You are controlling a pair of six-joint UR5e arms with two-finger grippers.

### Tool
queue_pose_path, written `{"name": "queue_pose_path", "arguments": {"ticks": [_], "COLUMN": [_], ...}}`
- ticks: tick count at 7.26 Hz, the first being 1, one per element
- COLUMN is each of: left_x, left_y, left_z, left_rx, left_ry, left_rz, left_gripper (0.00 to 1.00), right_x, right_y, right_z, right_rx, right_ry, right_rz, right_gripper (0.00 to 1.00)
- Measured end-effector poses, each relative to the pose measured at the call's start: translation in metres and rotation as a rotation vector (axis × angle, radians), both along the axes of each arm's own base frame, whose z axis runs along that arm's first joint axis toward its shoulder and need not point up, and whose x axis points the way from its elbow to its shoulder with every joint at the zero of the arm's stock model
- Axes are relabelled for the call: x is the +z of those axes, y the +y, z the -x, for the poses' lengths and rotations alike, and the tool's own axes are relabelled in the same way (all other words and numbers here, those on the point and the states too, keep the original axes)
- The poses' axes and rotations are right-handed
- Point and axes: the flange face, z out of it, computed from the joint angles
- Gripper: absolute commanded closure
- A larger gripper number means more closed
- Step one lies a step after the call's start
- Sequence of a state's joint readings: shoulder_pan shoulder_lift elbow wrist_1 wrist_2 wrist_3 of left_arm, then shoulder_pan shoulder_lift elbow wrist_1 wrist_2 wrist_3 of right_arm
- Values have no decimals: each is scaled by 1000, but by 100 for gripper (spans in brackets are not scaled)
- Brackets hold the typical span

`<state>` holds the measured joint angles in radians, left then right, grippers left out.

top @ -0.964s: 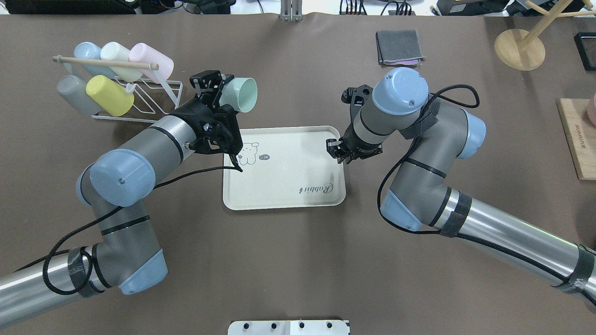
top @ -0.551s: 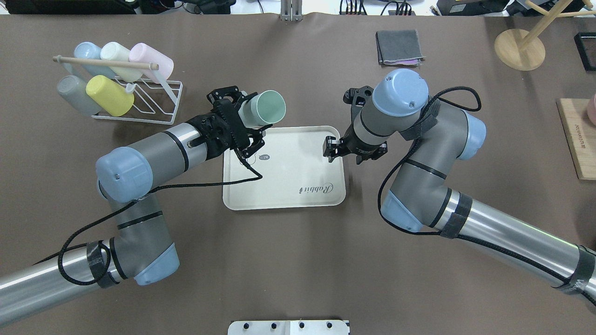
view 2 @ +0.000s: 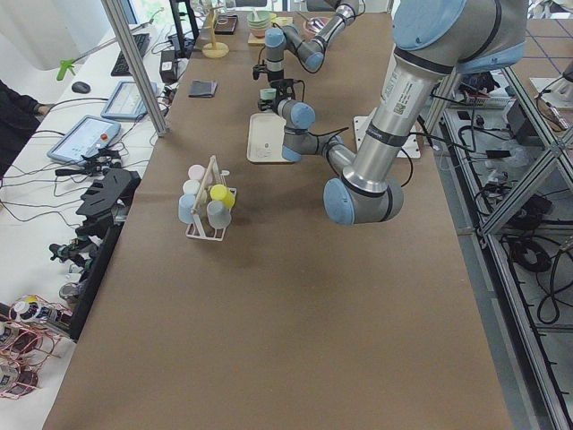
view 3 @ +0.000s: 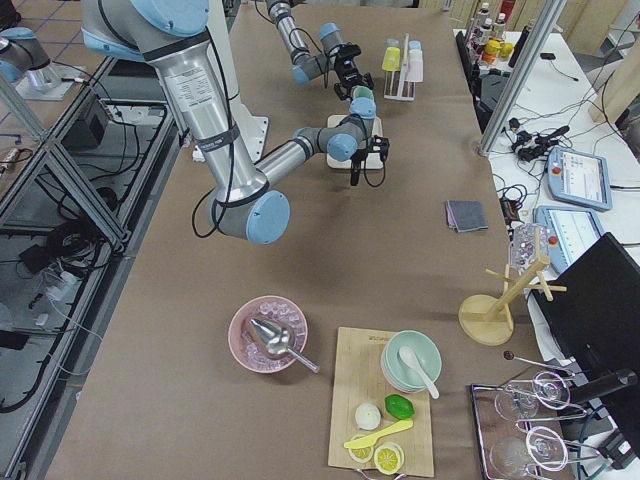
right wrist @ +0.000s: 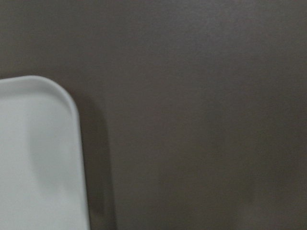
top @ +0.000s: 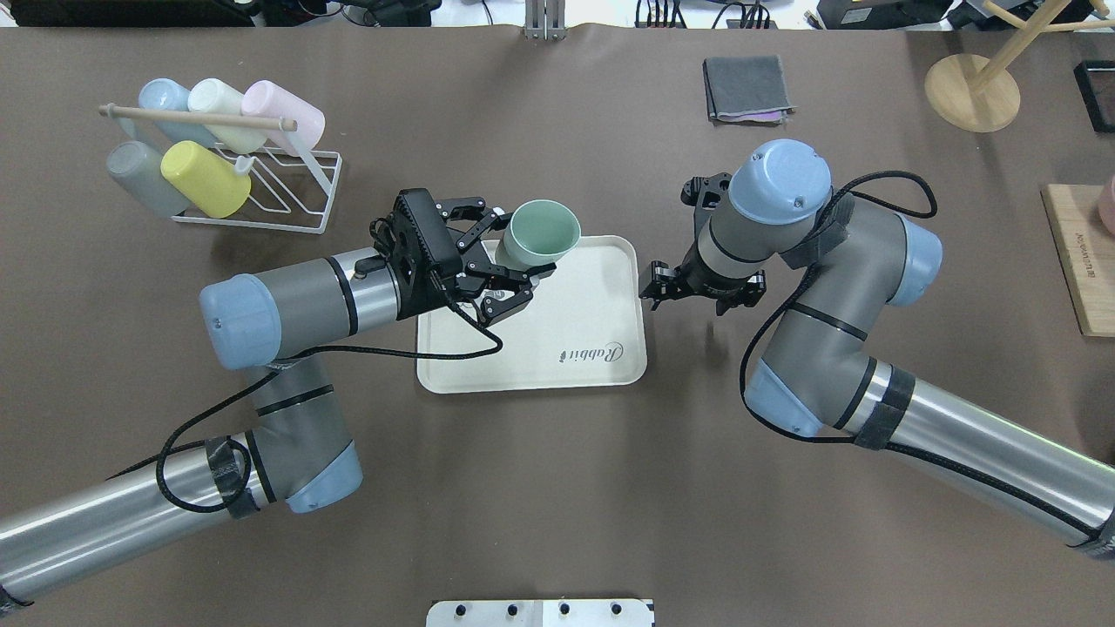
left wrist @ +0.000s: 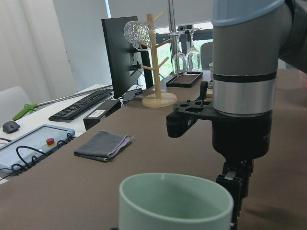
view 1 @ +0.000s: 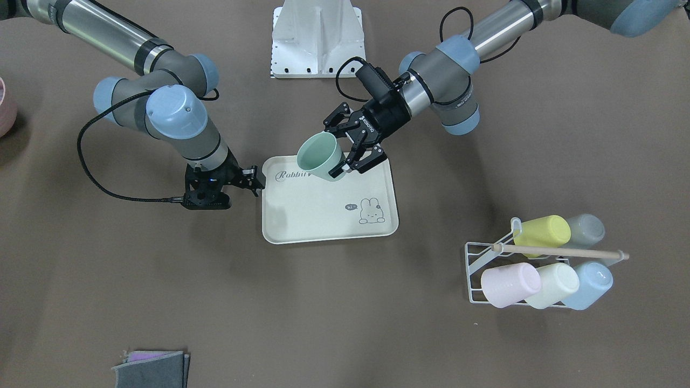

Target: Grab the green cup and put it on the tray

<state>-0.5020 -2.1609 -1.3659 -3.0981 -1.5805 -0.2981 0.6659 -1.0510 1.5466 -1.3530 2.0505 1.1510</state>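
Note:
The green cup (top: 542, 233) is pale mint and stands mouth up, held just above the far left part of the cream tray (top: 566, 305). My left gripper (top: 514, 254) is shut on the cup's side, reaching in from the left. The front-facing view shows the cup (view 1: 321, 156) over the "Rabbit" script end of the tray (view 1: 318, 210), and the cup's rim fills the bottom of the left wrist view (left wrist: 175, 201). My right gripper (top: 655, 287) hangs just outside the tray's right edge, fingers down, open and empty. The right wrist view shows only a tray corner (right wrist: 38, 153) and table.
A white wire rack (top: 287, 187) at the far left holds several cups, among them a yellow-green one (top: 205, 178). A folded grey cloth (top: 747, 87), a wooden stand (top: 971, 91) and a wooden board (top: 1080, 261) lie to the right.
My left arm has carried the green cup right and toward the tray and turned it from lying sideways to mouth up. My right gripper has moved right, off the tray's edge.

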Motion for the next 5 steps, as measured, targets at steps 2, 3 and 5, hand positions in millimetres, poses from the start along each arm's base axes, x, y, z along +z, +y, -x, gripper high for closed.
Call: {"name": "queue_pose_path", "arguments": {"ticks": [2,3,5], "left_x": [20,21,18], "left_y": [-3,-6,-17], "left_z": [-28,-38,-55], "left_rx": [92,117,120], "left_ry": [92,111,78], "left_rz": [102,145,198], "left_gripper": [99,99,94], "right_x": [14,21,63], "right_y": [-24,-34,-46], "right_z": [-41,-73,-160], "right_rx": [-32,-63,-100], "right_ry": [79,120,178], "right_rz": [-16,-37,-70], "right_gripper": [0,0,0]}}
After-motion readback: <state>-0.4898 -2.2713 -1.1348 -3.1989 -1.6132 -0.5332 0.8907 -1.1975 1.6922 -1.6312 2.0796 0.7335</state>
